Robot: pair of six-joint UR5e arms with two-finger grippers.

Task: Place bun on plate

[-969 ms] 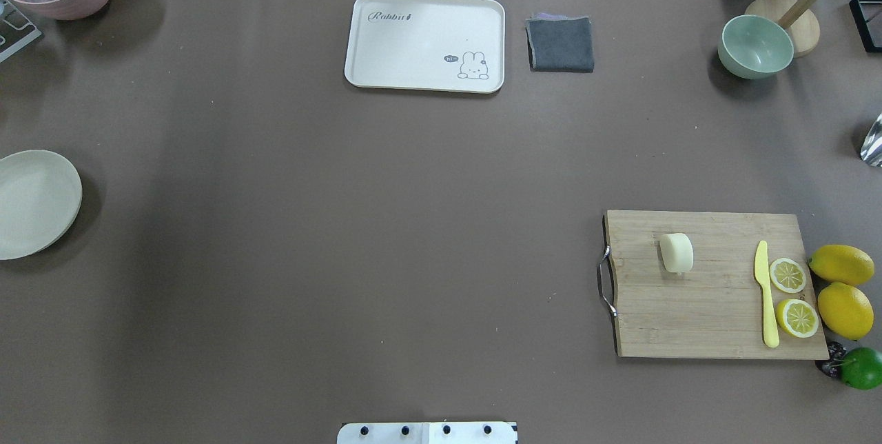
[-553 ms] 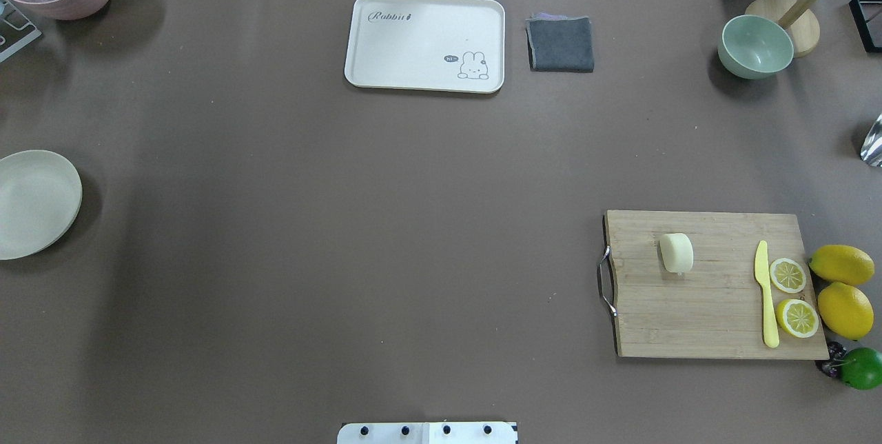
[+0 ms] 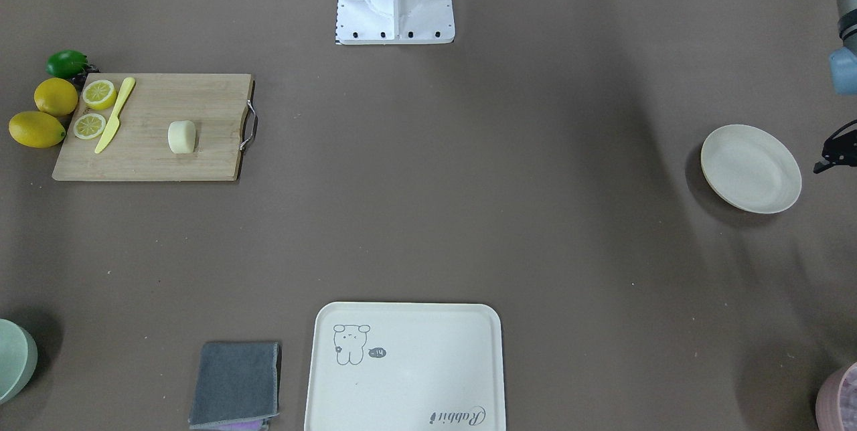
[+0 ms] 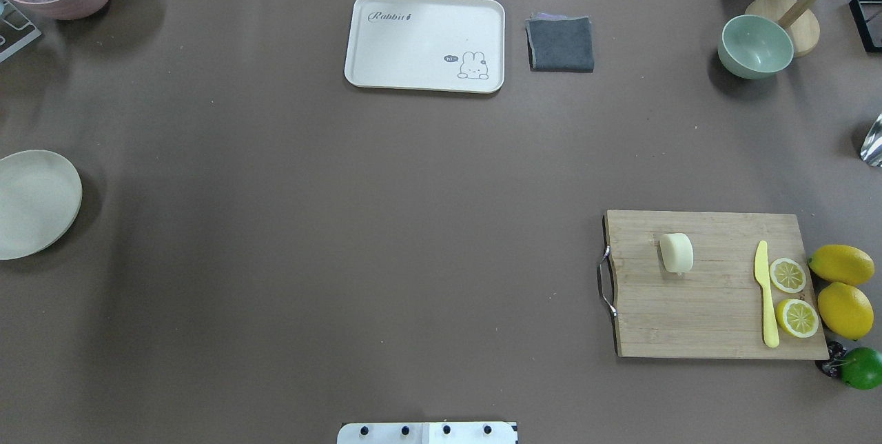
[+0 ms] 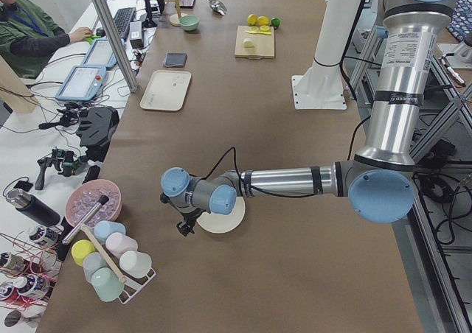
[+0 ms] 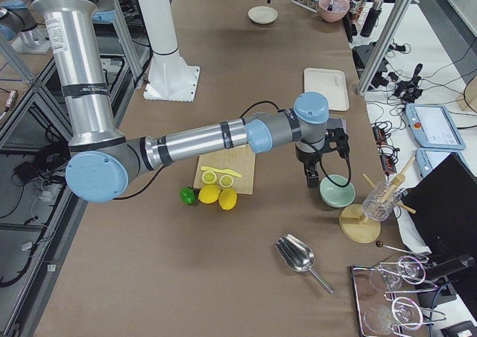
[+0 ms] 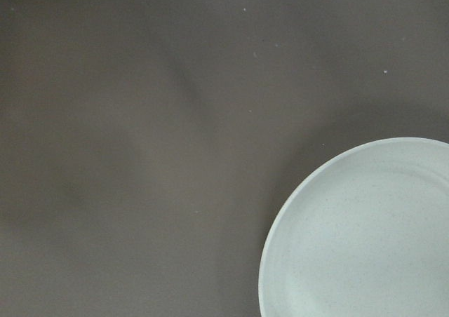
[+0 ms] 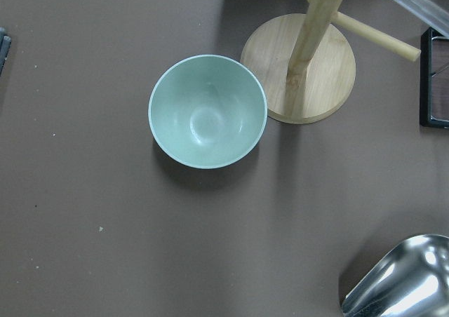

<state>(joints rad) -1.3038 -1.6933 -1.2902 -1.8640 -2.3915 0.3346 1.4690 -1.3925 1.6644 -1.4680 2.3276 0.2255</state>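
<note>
Front-facing view, bun: the bun lies on the wooden cutting board at the left of this view. It is near the board's metal handle and apart from the yellow knife and the two lemon slices.
Front-facing view, plate: the plate stands on the brown bench at the right, well apart from the board.
Front-facing view, left gripper: the left gripper shows only as a black part at the right edge, just beside the plate. I cannot tell how its jaws stand.
Overhead view, task things: the bun is on the board at the near right, and the plate is cut by the left edge.
Overhead view, other things: the cream tray and the grey cloth lie side by side at the far edge. The green bowl is at the far right.
Exterior left view, left arm: the left arm reaches low over the bench and its gripper hangs at the plate's edge. The jaws are too small to judge.
Exterior right view, right gripper: the right gripper points down above the green bowl. I cannot tell if its jaws are spread or pressed together.
Left wrist view: the plate's rim fills the lower right corner, and the rest is bench.
Right wrist view: the green bowl is below the camera, just beside a round wooden stand base. A metal scoop is at the lower right corner.
</note>
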